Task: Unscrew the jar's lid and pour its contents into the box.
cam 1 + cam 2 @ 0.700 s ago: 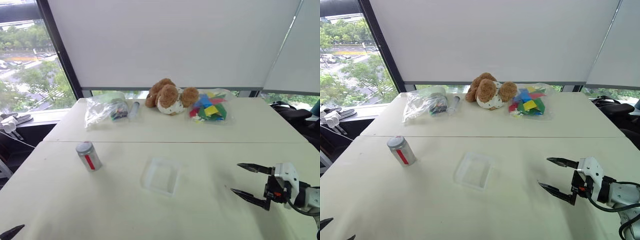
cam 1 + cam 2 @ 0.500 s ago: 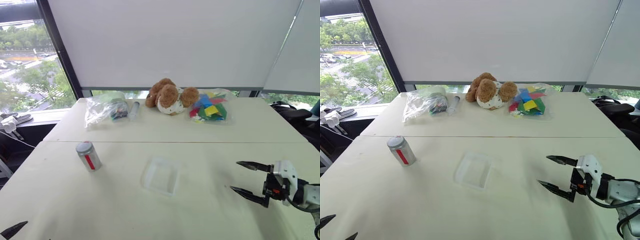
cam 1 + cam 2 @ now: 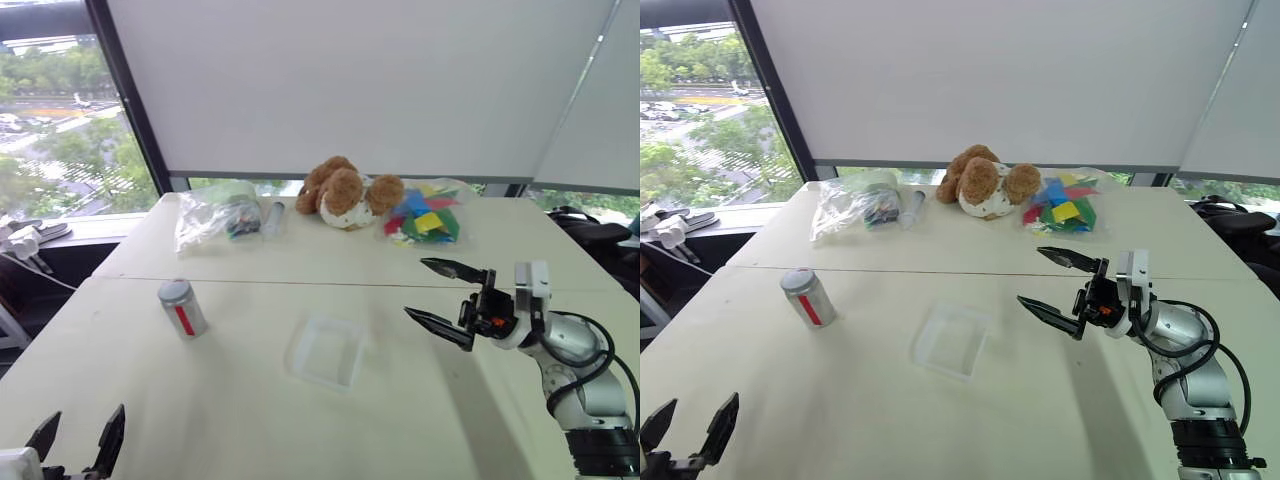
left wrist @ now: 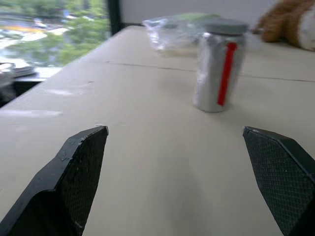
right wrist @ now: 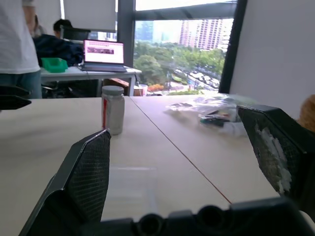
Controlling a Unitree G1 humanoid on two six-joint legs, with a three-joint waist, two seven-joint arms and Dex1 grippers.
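Observation:
The silver-grey jar (image 3: 183, 308) with a red stripe stands upright on the left half of the table, its lid (image 3: 174, 291) screwed on. Its contents are hidden inside. The clear shallow box (image 3: 325, 352) lies near the table's middle, to the right of the jar. My right gripper (image 3: 416, 287) hovers open just right of the box, pointing left toward it, with nothing between its fingers. At the near left corner my left gripper (image 3: 85, 425) is open and empty. In the left wrist view the jar (image 4: 219, 66) stands well ahead of the left gripper (image 4: 173, 130).
Along the table's far side lie a clear bag (image 3: 215, 215) of small items, a brown teddy bear (image 3: 345, 192) and a bag of coloured pieces (image 3: 425, 215). A seam (image 3: 300, 284) runs across the table behind the jar. A person (image 5: 19, 44) stands beyond the table's left.
My right gripper has risen and swung left from the table's right front to just right of the box. My left gripper has come up into view at the near left.

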